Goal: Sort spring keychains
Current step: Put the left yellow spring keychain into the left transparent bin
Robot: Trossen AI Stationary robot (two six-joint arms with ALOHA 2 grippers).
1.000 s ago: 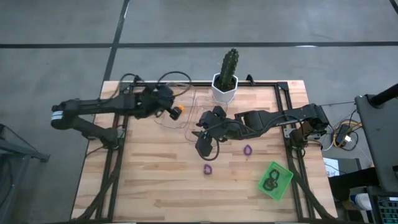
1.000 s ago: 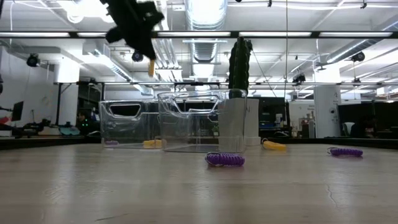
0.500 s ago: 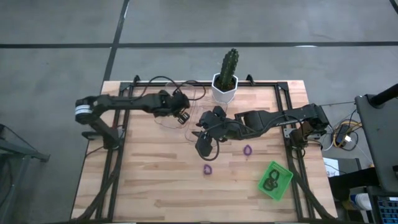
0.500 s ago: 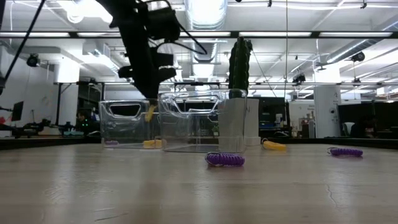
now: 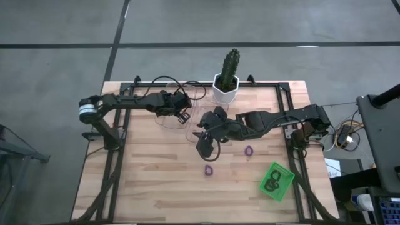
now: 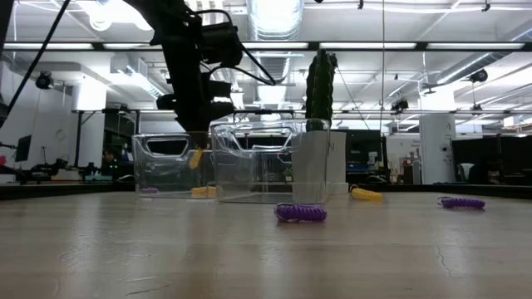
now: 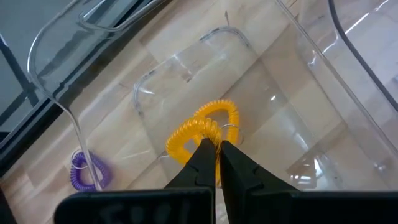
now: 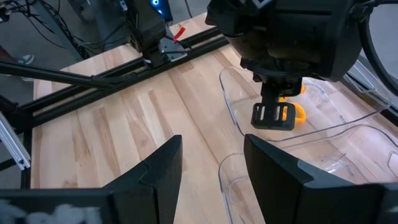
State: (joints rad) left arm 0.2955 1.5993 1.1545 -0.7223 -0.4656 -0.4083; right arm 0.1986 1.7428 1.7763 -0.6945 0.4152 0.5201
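Observation:
My left gripper [image 5: 182, 115] reaches down into a clear bin [image 5: 167, 119], shut on an orange spring keychain [image 7: 202, 129]; the low view shows that keychain [image 6: 195, 158] hanging above the bin floor. Another orange keychain [image 6: 204, 192] lies in the bins, and a purple one [image 6: 148, 190] lies on the table just outside them. Two more purple keychains [image 5: 209, 170] [image 5: 249, 150] lie on the bare table. Black keychains lie in the green tray [image 5: 284, 173]. My right gripper [image 8: 214, 180] hovers open near the table's middle [image 5: 204, 145], touching nothing. My left gripper pinches the orange keychain's coil [image 7: 214, 138] between its two fingertips, coming from above and pointing down. The keychain hangs below the fingers inside the clear bin, lifted clear of the bin floor.
A second clear bin [image 5: 199, 125] sits beside the first, right under my right arm. A cactus in a white pot [image 5: 226, 81] stands at the far edge. An orange keychain [image 6: 366, 194] lies to the right of the pot in the low view. The near half of the table has free room.
My left gripper has come down from high above the table into the clear bin, carrying the orange keychain, which now hangs between the bin walls. The left arm has stretched out toward the table's right. The gripper has stayed shut.

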